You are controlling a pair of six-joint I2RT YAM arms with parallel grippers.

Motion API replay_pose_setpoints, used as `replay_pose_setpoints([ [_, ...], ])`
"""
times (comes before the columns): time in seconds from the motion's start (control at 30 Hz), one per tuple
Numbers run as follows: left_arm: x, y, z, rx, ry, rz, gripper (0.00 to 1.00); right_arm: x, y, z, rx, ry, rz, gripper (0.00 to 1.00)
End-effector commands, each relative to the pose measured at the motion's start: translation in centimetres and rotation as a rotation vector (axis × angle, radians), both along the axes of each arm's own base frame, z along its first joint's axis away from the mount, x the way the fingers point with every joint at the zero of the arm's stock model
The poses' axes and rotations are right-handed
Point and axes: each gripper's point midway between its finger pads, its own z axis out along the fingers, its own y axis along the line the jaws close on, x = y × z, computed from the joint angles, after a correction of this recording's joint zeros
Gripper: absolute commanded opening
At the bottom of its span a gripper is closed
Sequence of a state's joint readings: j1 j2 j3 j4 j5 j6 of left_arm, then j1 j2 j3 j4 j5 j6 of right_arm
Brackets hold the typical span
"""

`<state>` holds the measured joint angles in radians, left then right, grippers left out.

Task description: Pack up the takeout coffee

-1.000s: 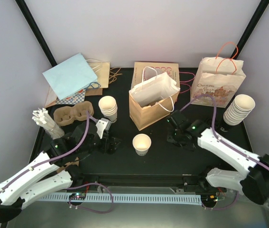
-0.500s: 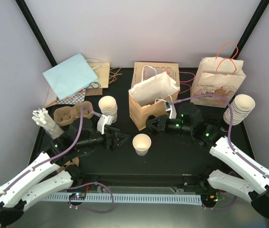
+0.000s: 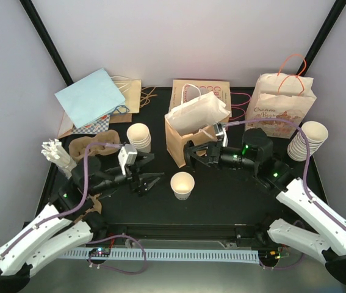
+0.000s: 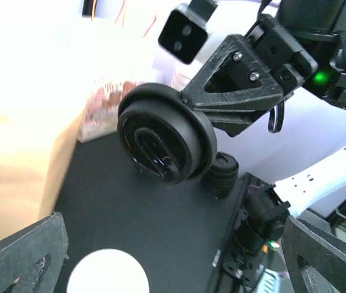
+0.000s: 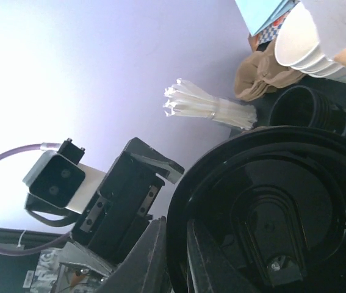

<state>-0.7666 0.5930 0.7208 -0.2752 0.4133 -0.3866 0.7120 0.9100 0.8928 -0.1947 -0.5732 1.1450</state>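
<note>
Gently: take small cream-white tapered paper cup (image 3: pixel 182 185), upright between grippers, low on its wall (likely light, crushable), with left gripper (image 3: pixel 150 171) gaping empty, right gripper (image 3: pixel 194 152) pinching round black plastic lid (image 4: pixel 166 141) by its rim.

Looked down from high behind both arm bases over the whole table (image 3: pixel 221 201), toward the back wall. Rode the left wrist, raised and tilted, facing the right gripper (image 3: pixel 191 154) and its black lid (image 4: pixel 166 137) at close range. Rode the right wrist, rolled sideways, almost against that lid, facing the left gripper (image 3: pixel 151 168), apparently. Shared the lid between wrist views, the straws (image 5: pixel 209 108) between right wrist and overhead.
</note>
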Motion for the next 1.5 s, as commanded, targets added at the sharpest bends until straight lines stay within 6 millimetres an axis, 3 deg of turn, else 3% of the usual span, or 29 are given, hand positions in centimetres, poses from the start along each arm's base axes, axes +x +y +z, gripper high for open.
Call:
replay_pose_setpoints([
  [0.0,0.2,0.8,3.0,-0.050,-0.371,0.030,0.99,-1.3,-0.2,2.4,0.043,-0.022,0.048,0.11],
  [0.1,-0.5,0.1,3.1,-0.025,-0.540,-0.031,0.99,-1.7,0.0,2.6,0.057,-0.012,0.072,0.11],
  [0.33,-0.9,-1.3,3.2,0.020,-0.733,-0.112,0.99,-2.4,0.4,3.7,0.101,-0.009,0.124,0.11],
  [0.83,0.2,-3.5,4.6,-0.015,-0.757,-0.124,0.99,-3.0,0.9,5.3,0.169,-0.007,0.176,0.15],
  [1.23,-0.2,-5.2,4.7,-0.031,-0.775,-0.184,0.99,-2.8,1.4,5.4,0.176,0.007,0.191,0.16],
  [1.47,1.1,-5.4,4.8,-0.006,-0.780,-0.128,0.99,-2.7,1.5,5.2,0.176,0.018,0.193,0.15],
])
